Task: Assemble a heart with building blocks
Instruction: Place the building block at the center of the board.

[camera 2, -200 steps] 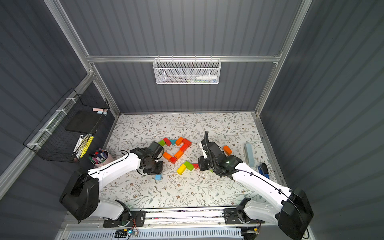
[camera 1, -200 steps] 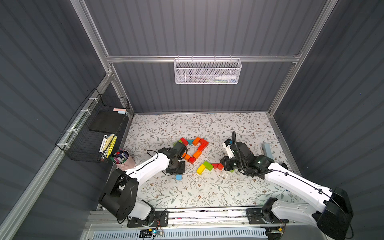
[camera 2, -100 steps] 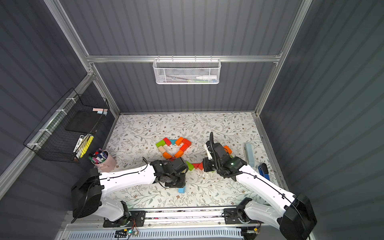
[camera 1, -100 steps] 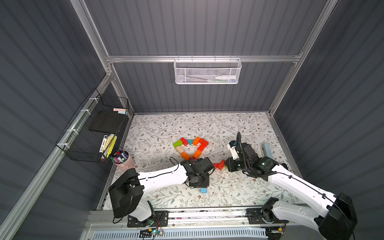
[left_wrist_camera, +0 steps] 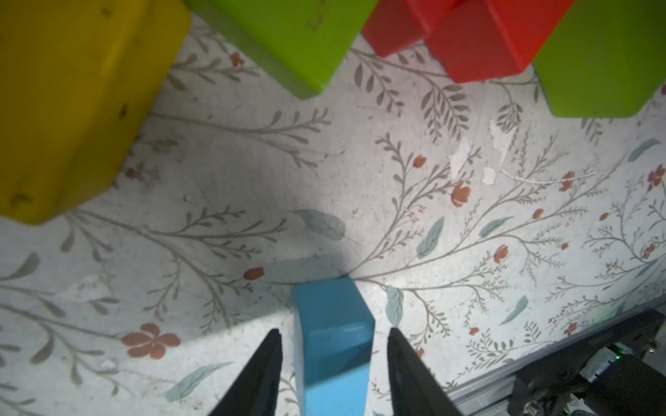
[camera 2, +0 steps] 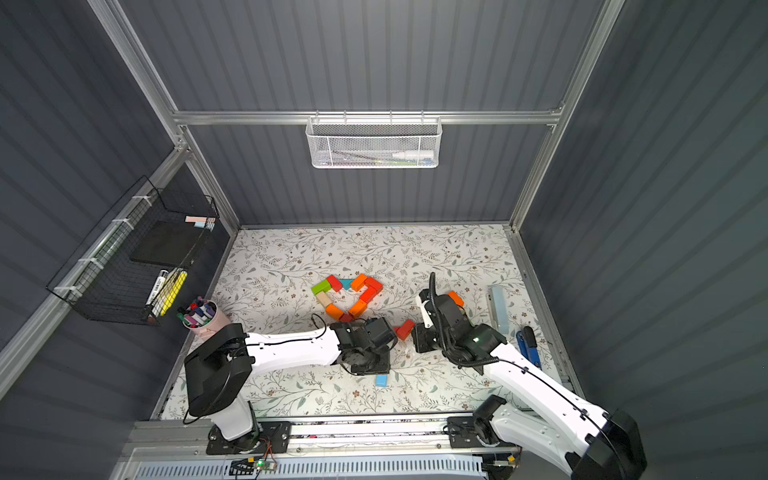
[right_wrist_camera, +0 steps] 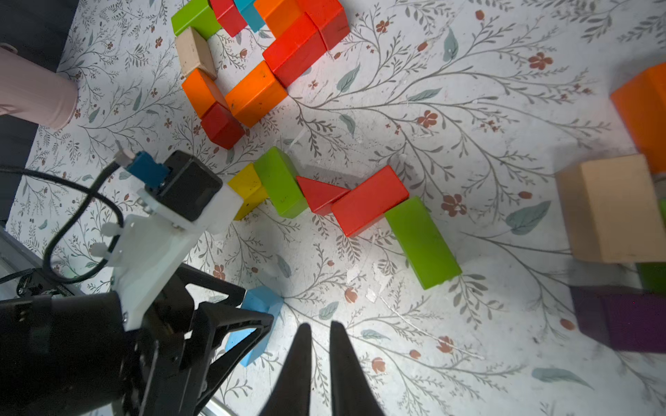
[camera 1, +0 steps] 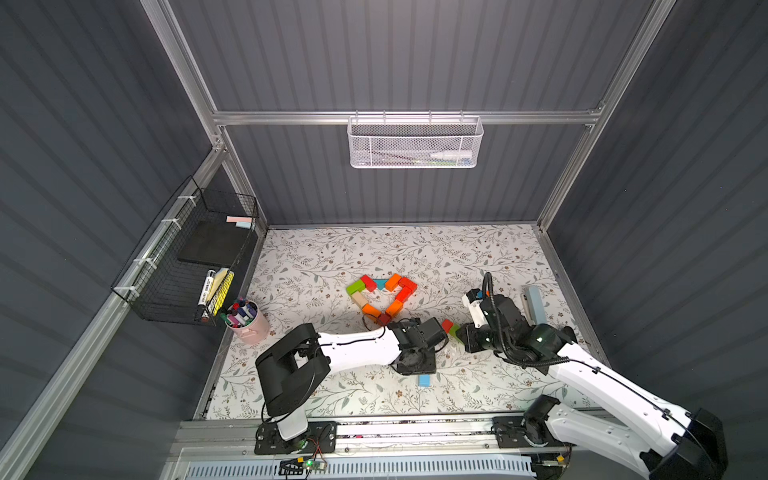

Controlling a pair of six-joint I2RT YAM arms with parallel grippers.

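1. Currently left end effector [left_wrist_camera: 334,329] is released, jaws straddling a small light-blue wooden block [left_wrist_camera: 329,306], gaps on both sides.
2. Right end effector [right_wrist_camera: 320,324] is slightly open, empty.
3. Heart-shaped ring of red, orange, green, tan and teal wooden blocks [camera 1: 401,294] sits mid-bench [camera 1: 457,257].

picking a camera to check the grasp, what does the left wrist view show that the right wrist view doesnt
Left wrist only: a visible gap on each side between the open fingers of the left gripper and the light blue wooden block between them.
Right wrist only: the heart-shaped ring of painted wooden blocks, the pink cup, a plain tan block, a purple block, and the right gripper, slightly open and empty.
Both: that blue block, the yellow wooden block, a green block and a red block beside it, the floral mat.
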